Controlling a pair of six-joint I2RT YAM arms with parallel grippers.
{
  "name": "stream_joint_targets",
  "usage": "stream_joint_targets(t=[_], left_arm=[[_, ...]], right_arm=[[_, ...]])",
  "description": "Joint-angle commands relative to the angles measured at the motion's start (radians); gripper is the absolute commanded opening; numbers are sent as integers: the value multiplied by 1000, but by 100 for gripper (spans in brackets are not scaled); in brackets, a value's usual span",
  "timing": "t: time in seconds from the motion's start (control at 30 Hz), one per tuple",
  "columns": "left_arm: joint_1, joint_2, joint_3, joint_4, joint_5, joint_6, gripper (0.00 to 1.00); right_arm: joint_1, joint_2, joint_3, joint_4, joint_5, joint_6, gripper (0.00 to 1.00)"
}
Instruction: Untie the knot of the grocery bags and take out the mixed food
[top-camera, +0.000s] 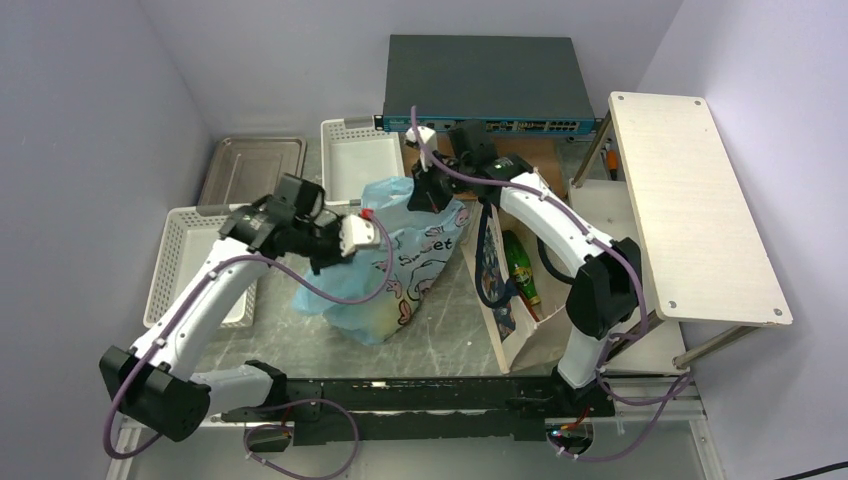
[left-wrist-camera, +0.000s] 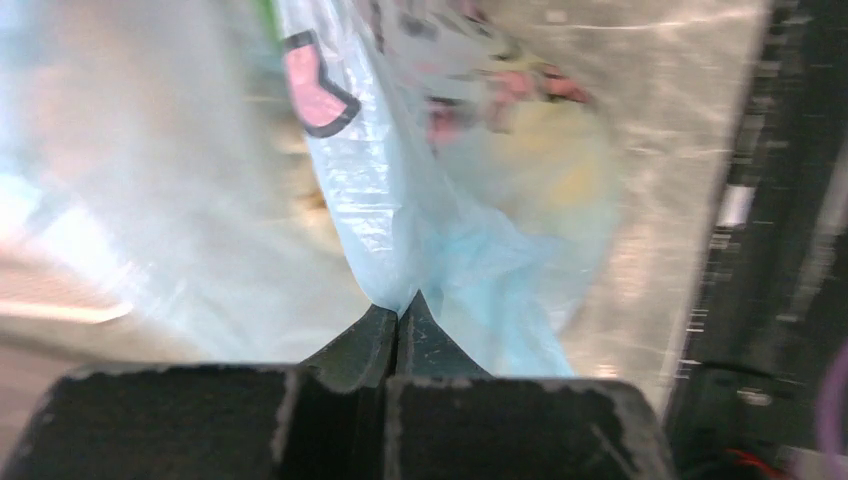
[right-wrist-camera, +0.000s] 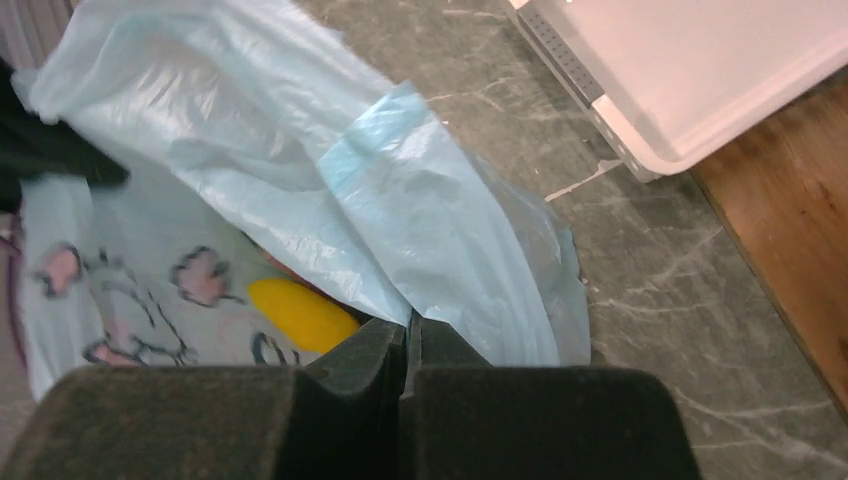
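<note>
Plastic is pinched on both sides. My left gripper (left-wrist-camera: 400, 312) is closed tight, its two fingertips meeting on a fold of the grocery bag (top-camera: 420, 260), and the light-blue film fans away from the tips. My right gripper (right-wrist-camera: 408, 330) is closed the same way, with a long crease of the bag running straight into its tips. From above, the bag sits in the middle of the table (top-camera: 450, 330). Its left upper side is drawn toward my left fingers and its far top is pulled up to a peak at my right ones. The knot I cannot make out among the bunched plastic. Through the printed side, just left of my right fingertips, a yellow fruit (right-wrist-camera: 300, 312) shows inside. A beige tote (top-camera: 525, 335) stands just right of the bag. A white basket (top-camera: 360, 165) lies on its far side, and another basket (top-camera: 180, 250) sits at the left under my left arm.
</note>
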Motion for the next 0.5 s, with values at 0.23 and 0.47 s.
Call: stream_joint_targets(t=[0.23, 0.47], left_arm=[[98, -232, 169, 15, -38, 508, 0], [97, -415, -203, -137, -11, 717, 0]], right_arm=[[-132, -142, -19, -16, -135, 233, 0], [-105, -191, -248, -7, -114, 237, 0]])
